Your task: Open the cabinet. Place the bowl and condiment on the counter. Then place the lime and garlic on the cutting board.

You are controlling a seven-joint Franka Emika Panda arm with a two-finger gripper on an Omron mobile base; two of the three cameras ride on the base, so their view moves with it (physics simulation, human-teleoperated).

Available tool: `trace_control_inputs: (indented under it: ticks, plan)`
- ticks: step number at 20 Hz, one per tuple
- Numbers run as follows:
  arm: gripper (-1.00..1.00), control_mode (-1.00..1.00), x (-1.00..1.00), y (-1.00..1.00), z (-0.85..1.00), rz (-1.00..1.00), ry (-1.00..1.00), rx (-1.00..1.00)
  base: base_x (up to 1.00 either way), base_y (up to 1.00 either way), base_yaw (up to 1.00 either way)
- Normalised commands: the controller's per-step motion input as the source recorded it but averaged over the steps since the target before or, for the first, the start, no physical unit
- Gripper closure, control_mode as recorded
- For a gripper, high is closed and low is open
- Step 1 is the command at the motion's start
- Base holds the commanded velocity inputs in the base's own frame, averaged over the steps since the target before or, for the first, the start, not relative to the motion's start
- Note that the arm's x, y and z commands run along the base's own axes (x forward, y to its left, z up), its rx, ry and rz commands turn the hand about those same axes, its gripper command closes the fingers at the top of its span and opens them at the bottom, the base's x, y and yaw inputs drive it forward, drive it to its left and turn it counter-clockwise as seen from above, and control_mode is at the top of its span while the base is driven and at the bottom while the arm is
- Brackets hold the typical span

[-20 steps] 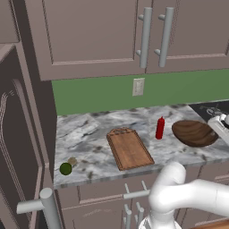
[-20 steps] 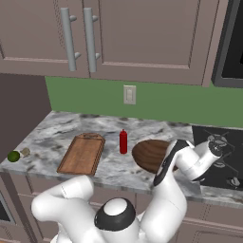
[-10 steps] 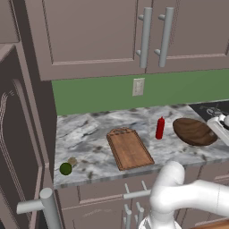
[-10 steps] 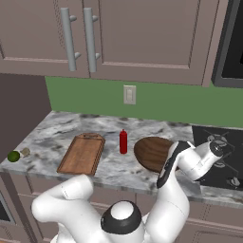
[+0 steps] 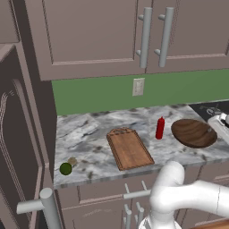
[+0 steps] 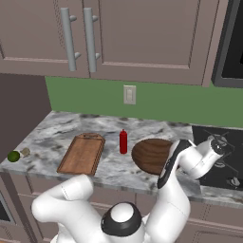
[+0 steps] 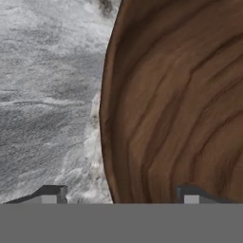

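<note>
The left base view looked forward and down from behind the arm's left side, taking in the marble counter [image 5: 96, 129] from its left end beside the tall cabinet [image 5: 20, 147] across to the bowl [image 5: 193, 133] at the right edge. The right base view faced the same way from behind the arm's right side and reached further right, past the bowl [image 6: 151, 155] to the stove [image 6: 223, 159]. Both shared the counter [image 6: 57, 130], the cutting board [image 5: 129, 148], the condiment [image 5: 160, 128], the wall outlet [image 5: 138, 86] and the wall cabinets [image 5: 103, 33] above. The hand view sat very close, looking down at the bowl's rim [image 7: 111, 118] with the counter [image 7: 47, 95] beside it.
</note>
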Motion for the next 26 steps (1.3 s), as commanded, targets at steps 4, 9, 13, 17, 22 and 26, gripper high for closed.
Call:
trace_control_inputs:
  ticks: [4,9,13,17,22,26]
  plan:
    - [-1.0,-1.0,-0.2,0.0,0.32,0.0,0.0,-0.01,0.0,0.0,0.0]
    - [-1.0,-1.0,-0.37,0.0,0.42,0.0,-0.01,-0.03,0.0,0.0,0.0]
    - [-1.0,-1.0,-0.53,0.01,0.42,0.0,-0.04,-0.06,0.0,0.0,0.0]
    - [-1.0,-1.0,-0.55,0.18,0.33,0.0,-0.03,-0.07,0.0,0.0,0.0]
    - [-1.0,-1.0,-0.46,0.41,0.36,0.03,0.0,-0.08,0.0,0.0,0.0]
    - [-1.0,-1.0,-0.39,0.47,0.49,0.05,-0.02,-0.12,0.0,0.0,0.0]
